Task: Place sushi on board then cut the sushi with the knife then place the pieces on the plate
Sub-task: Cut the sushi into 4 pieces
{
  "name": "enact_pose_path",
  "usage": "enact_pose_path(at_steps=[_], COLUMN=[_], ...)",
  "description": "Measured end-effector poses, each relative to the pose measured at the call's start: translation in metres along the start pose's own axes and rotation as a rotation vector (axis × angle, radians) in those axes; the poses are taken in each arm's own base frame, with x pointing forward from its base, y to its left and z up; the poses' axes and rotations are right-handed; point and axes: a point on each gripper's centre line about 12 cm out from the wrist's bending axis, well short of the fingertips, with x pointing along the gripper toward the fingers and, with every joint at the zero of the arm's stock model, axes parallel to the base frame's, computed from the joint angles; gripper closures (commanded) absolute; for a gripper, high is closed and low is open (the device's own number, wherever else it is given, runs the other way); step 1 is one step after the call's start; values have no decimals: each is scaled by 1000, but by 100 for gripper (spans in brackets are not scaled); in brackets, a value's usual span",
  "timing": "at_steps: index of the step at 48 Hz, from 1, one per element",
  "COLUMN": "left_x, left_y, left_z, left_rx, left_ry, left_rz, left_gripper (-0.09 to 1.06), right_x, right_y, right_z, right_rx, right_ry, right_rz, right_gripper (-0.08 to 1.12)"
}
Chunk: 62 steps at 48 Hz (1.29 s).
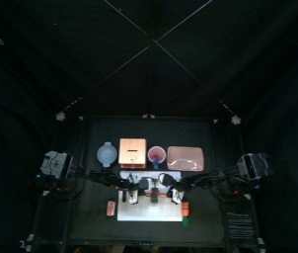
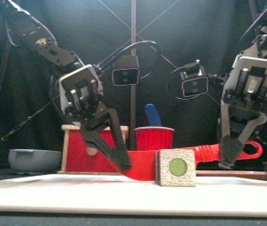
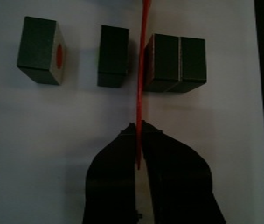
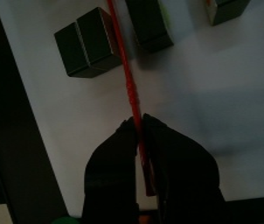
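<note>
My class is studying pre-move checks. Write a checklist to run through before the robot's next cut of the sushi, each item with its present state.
1. Left gripper shut on red knife: ok.
2. Right gripper shut on the same knife: ok.
3. End piece, second piece and double block all on white board: ok.
4. Blade over the double block's seam: not ok; it lies between that block and the second piece.
5. Blade touching the board: cannot tell.

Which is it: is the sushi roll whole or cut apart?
Cut apart: on the white cutting board, two blocks lie separate, a pair touches, the red knife between them.
</note>
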Motion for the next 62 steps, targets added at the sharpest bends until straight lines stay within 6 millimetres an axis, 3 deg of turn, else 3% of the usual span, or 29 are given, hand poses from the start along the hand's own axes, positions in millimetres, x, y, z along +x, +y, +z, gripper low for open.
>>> enact_pose_path(at_steps=[19, 37, 62], left_x=[-8, -38, -32], left_y=[-5, -12, -30], left_z=[7, 24, 18], left_rx=[-6, 38, -11], left_ry=[-24, -92, -70], left_rz=[-13, -32, -70], left_gripper=[59, 59, 59], right_x=[-5, -42, -36], right_y=[5, 19, 28], right_z=[3, 15, 5], right_rx=[-15, -28, -2], right_ry=[-13, -100, -66], right_rz=[13, 80, 106], right_gripper=[66, 66, 66])
